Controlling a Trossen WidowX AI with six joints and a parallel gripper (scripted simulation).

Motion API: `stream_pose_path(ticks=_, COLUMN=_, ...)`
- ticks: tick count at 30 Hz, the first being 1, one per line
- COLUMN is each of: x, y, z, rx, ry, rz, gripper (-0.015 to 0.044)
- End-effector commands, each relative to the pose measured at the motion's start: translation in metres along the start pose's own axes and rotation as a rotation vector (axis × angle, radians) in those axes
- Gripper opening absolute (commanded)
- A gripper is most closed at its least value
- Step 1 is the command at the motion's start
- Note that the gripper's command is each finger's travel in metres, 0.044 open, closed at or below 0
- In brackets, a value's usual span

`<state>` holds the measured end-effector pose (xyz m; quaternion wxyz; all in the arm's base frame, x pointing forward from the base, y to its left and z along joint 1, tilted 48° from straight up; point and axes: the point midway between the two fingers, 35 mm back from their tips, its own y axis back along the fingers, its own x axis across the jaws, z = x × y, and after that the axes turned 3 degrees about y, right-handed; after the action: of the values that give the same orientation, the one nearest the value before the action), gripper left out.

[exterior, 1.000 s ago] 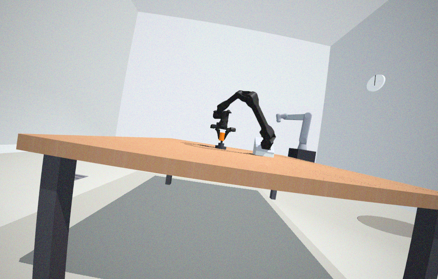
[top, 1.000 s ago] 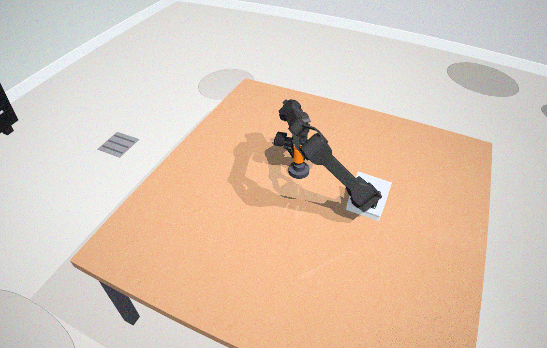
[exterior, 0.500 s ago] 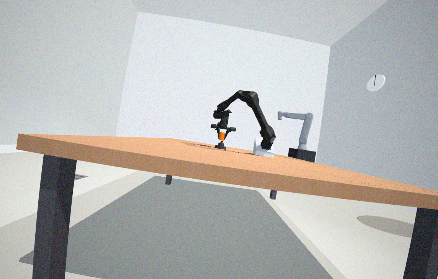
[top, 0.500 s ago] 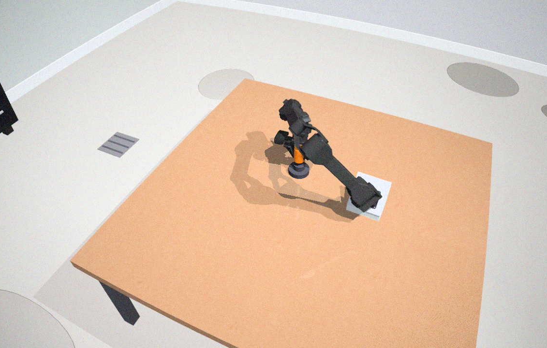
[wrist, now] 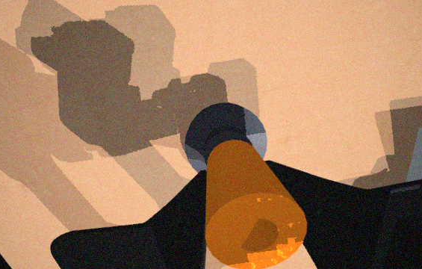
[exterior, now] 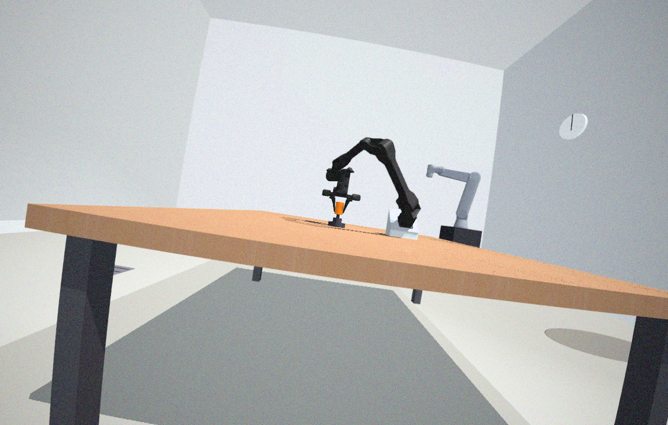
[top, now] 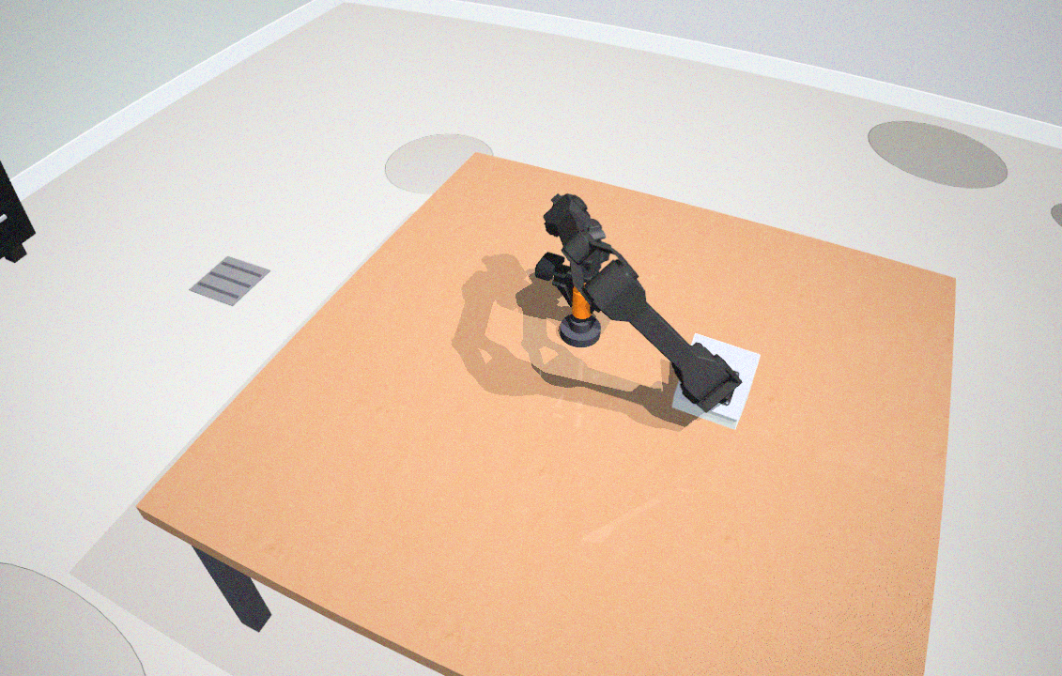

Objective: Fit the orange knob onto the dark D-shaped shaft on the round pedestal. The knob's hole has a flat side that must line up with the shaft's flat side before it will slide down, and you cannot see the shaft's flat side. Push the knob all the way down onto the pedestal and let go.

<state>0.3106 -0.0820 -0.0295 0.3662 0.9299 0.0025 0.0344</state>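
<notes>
The wooden worktop (top: 517,470) (exterior: 273,232) (wrist: 345,56) is carrying the black arm (top: 660,328) (exterior: 397,174), whose foot is standing on the right. Its jaws (top: 581,300) (exterior: 339,207) are clenching the orange knob (top: 581,304) (exterior: 339,207) (wrist: 248,179) above the round pedestal (top: 579,336) (exterior: 336,224) (wrist: 199,136). The wrist view is showing a D-shaped hole (wrist: 263,235) in the knob's top; the exterior view is revealing a far grey arm (exterior: 466,200) on the right.

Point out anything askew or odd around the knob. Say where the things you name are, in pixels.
No damage or spill shows. The orange knob (top: 581,303) (exterior: 339,208) (wrist: 248,179), gripped, sits above the pedestal's round base (top: 579,335) (exterior: 336,224) (wrist: 257,143), not down on it; that merely looks unfinished. Any slight tilt, I cannot tell.
</notes>
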Motion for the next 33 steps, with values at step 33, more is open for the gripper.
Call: stream_pose_path(ticks=33, x=0.0055, y=0.0035, z=0.0015, rx=-0.001, ry=-0.21, rz=0.004, gripper=0.0)
